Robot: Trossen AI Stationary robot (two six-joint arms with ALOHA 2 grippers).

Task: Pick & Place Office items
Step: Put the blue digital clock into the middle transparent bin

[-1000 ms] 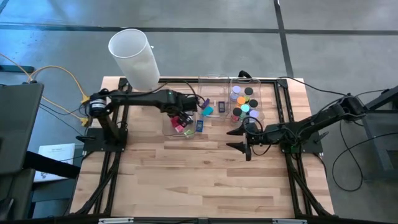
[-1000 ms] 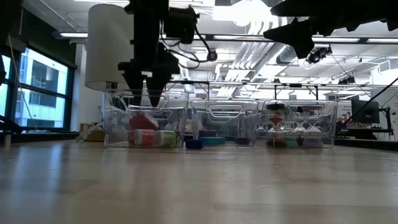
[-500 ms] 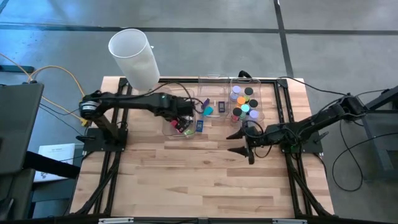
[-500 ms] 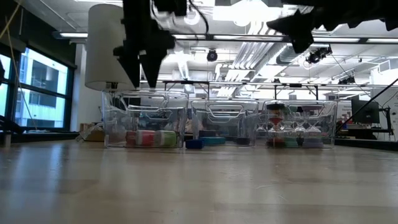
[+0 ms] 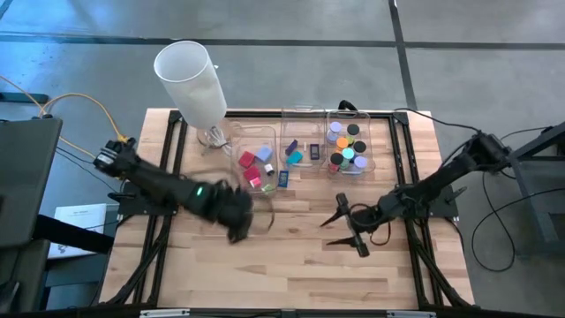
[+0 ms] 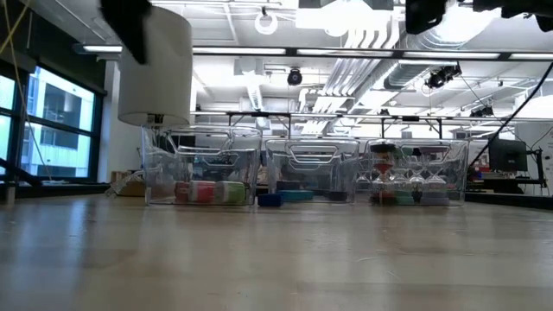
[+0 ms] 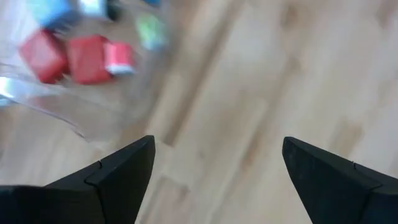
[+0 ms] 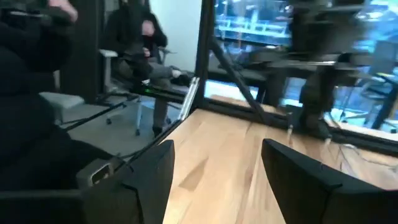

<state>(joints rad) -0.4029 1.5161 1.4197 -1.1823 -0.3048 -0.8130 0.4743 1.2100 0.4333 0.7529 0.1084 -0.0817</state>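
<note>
- The left gripper is seen with its fingers spread wide and nothing between them; in the left wrist view only bare wood lies between the two dark fingers.
- It hangs over the open wooden table, at about 6 o'clock from the left clear bin and apart from it.
- The red blocks lie inside that bin with pink and lavender pieces; the flat dark blue and teal rectangles sit in the middle bin, one dark blue piece on the table just outside it; the round discs fill the right bin at 3 o'clock.
- The step in hand is judged to be the gap between placements: nothing is carried, and most items are already sorted.
- The next move is judged to call for a loose item to be chosen, probably the dark blue piece, with open fingers lowered on either side of it.
- The right gripper is held partly apart and empty over bare table, at 6 o'clock from the disc bin.
- The left arm is stretched low from the table's 9 o'clock edge; the right arm reaches in from 3 o'clock, its gripper pointing nearly level.
</note>
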